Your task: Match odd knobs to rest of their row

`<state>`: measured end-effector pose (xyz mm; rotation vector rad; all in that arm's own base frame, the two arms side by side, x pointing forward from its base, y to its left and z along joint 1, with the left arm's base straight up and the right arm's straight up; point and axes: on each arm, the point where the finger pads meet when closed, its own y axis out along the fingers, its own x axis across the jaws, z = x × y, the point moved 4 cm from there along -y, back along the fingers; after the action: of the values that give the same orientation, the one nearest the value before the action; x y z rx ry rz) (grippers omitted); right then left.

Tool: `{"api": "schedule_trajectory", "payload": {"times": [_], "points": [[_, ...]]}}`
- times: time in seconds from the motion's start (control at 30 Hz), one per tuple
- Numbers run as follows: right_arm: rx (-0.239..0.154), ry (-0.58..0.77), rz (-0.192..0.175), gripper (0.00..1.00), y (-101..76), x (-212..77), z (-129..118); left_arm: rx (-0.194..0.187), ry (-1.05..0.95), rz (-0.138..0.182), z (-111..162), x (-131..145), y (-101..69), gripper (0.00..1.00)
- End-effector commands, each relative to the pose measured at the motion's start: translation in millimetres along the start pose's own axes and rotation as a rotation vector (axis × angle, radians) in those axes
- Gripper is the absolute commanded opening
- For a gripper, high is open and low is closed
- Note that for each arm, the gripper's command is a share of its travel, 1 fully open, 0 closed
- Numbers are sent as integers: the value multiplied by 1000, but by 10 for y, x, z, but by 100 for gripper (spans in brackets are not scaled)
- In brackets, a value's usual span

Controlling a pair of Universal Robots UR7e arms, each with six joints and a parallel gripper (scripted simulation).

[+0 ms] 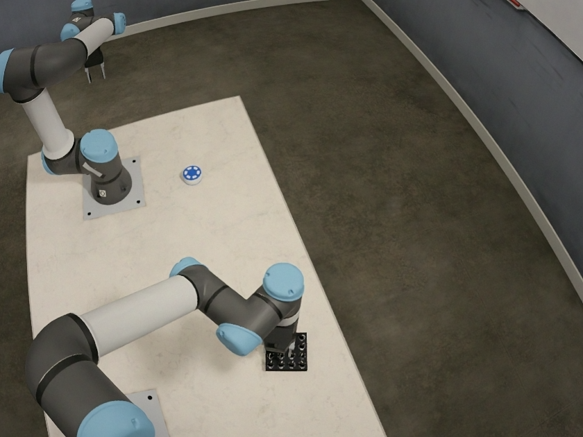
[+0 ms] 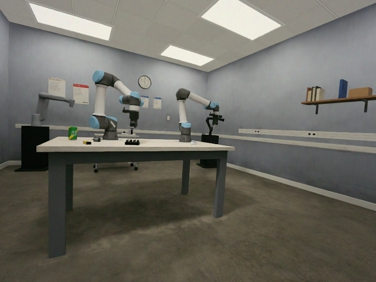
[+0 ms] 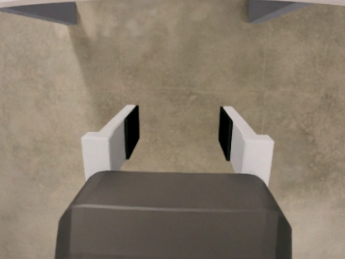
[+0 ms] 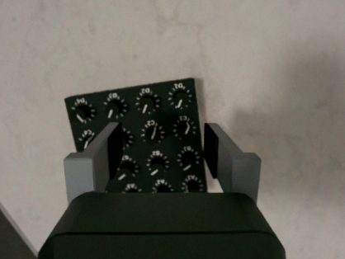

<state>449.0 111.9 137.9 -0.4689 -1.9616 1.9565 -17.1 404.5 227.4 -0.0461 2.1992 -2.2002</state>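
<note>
The black knob box [image 1: 286, 369] [image 2: 132, 142] [image 4: 130, 91] lies on the table, tilted in the right wrist view with its labels inverted. There, D1 [image 4: 180, 101], D2 [image 4: 145, 105] and D3 [image 4: 113, 110] point about the same way, down and slightly left; D4 [image 4: 82, 114] points down and right. B1 [image 4: 188, 161] and B2 [image 4: 158, 164] both point lower left. C3 and B3 are partly covered by a finger, B4 and A4 hidden, row A cut off. My right gripper [image 4: 163, 139] is open and empty above the box. My left gripper [image 1: 96, 77] [image 3: 178, 122] is open and empty, off the table.
A blue-and-white round object [image 1: 191, 173] lies near the left arm's base. A green can [image 2: 72, 133], a yellow-and-black block [image 2: 87, 142] and a small dark object [image 2: 96, 139] are on the table [image 2: 169, 146]. The box lies near one long table edge.
</note>
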Motion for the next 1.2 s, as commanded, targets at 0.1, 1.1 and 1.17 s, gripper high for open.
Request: {"api": "schedule_trajectory", "payload": {"times": [0.1, 1.1, 1.17], "points": [[1, 193, 3, 100, -18, -39, -7, 0, -4, -1, 8, 16, 4, 100], [0, 750, 3, 100, -48, -144, -51, 0, -4, -1, 8, 16, 4, 100], [0, 787, 3, 100, -50, -153, -56, 0, -4, -1, 8, 16, 4, 100]]}}
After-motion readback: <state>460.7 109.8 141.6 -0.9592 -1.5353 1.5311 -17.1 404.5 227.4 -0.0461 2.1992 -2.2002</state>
